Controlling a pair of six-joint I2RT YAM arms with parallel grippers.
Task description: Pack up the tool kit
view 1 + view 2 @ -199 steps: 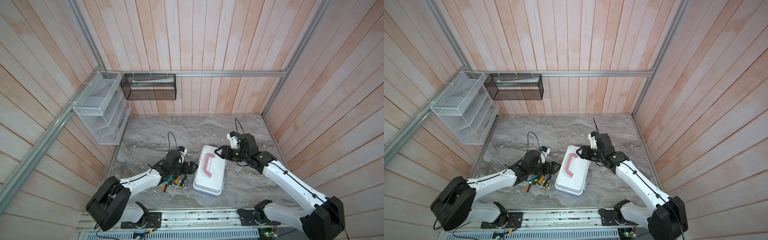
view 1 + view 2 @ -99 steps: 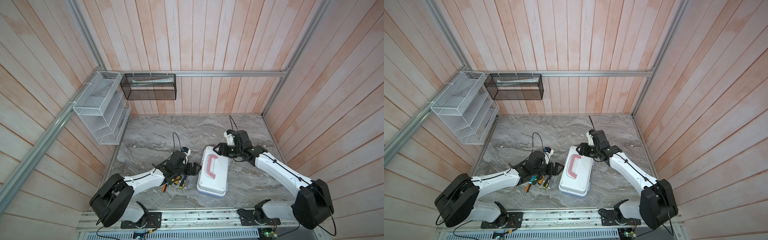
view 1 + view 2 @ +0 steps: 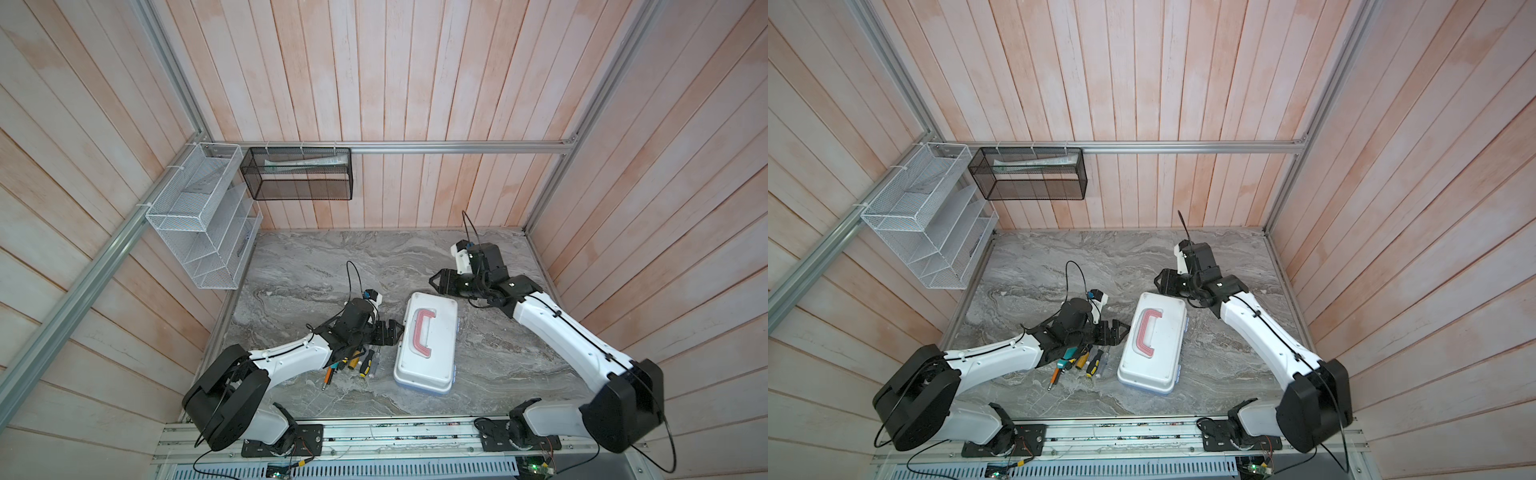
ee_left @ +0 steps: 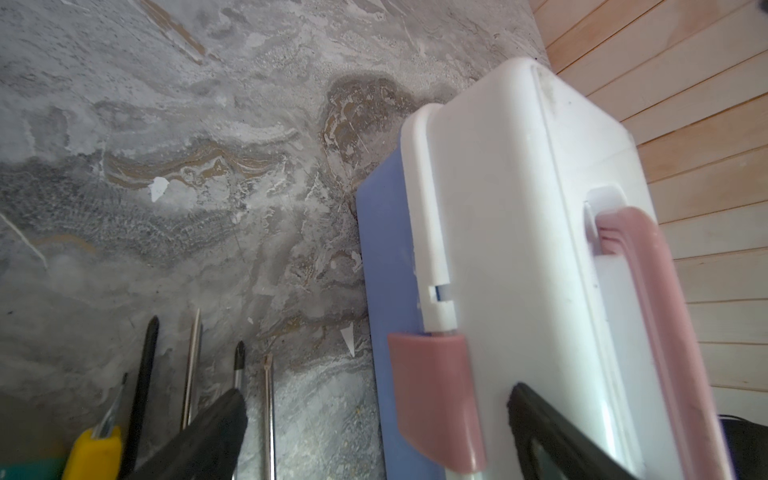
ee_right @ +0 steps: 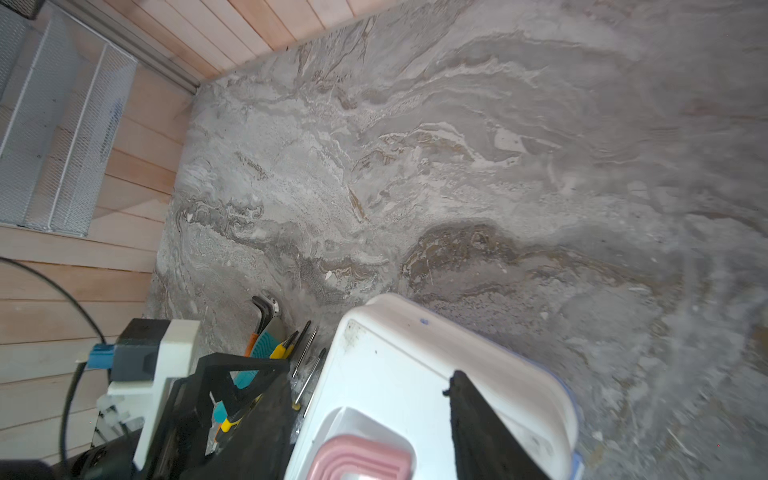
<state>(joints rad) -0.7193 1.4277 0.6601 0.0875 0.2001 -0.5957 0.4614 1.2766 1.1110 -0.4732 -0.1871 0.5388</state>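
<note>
The tool kit case [image 3: 426, 345] [image 3: 1152, 345] lies shut on the marble table, white lid up, pink handle [image 3: 419, 332] on top. My left gripper [image 3: 395, 330] [image 4: 374, 395] stands open at the case's left side. The pink latch [image 4: 432, 395] is between its jaws, one finger over the lid, the other over the loose screwdrivers [image 4: 191, 365]. Those screwdrivers [image 3: 365, 363], a teal tool [image 5: 266, 345] and an orange stick lie beside the case, partly under my left arm. My right gripper [image 3: 434, 282] [image 5: 370, 399] hangs open above the case's far end, holding nothing.
A white wire basket [image 3: 199, 220] hangs on the left wall and a black mesh basket [image 3: 297, 174] on the back wall. Wooden walls close in the table on three sides. Bare marble [image 3: 332, 257] lies behind the case.
The case slid slightly right, then stopped. My left gripper followed it rightward to its side. My right gripper drew back from the lid toward the far end, its jaws widening a little.
</note>
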